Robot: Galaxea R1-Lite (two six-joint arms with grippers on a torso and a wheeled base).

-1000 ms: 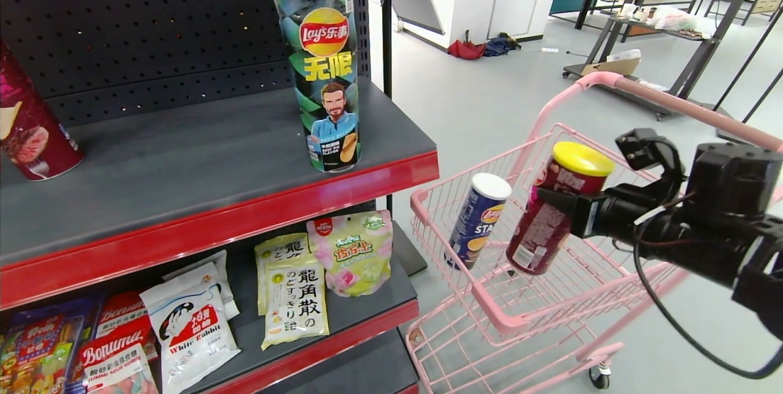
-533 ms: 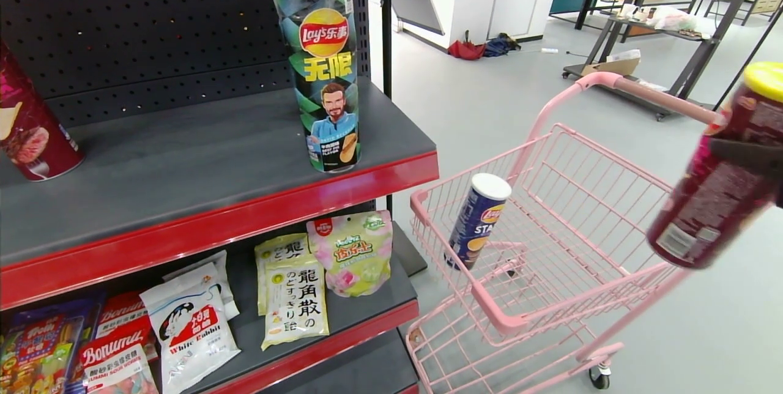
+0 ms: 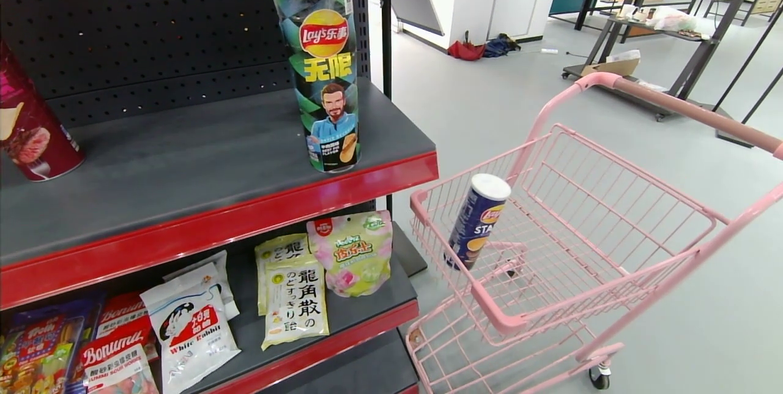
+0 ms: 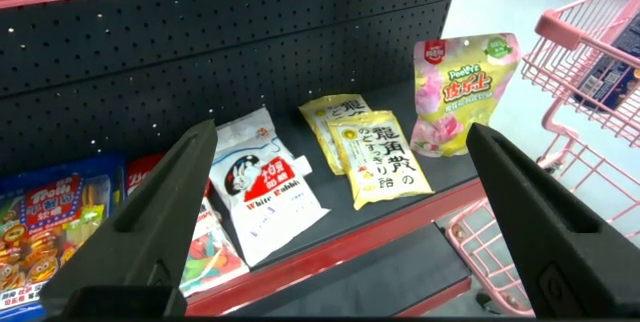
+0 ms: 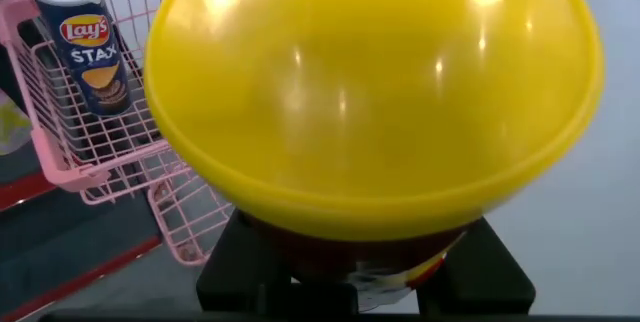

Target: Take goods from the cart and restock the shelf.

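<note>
Bare shelf [image 3: 183, 161] between two cans
Red can [image 3: 30, 131] far left, tall green can [image 3: 324, 76] at the right front edge; the stretch between lies open.

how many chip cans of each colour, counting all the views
green can: 1
blue can: 1
dark red: 2, the shelf can and the held can
total: 4

One spread wide, one clamped

The black two-fingered left gripper [image 4: 340, 134] is held with its angular fingers [image 4: 150, 222] spread wide apart. The black right gripper [image 5: 365, 274] is clamped on a dark red cylindrical can with a yellow plastic lid [image 5: 370, 92], a finger pressed to each side below the lid
</note>
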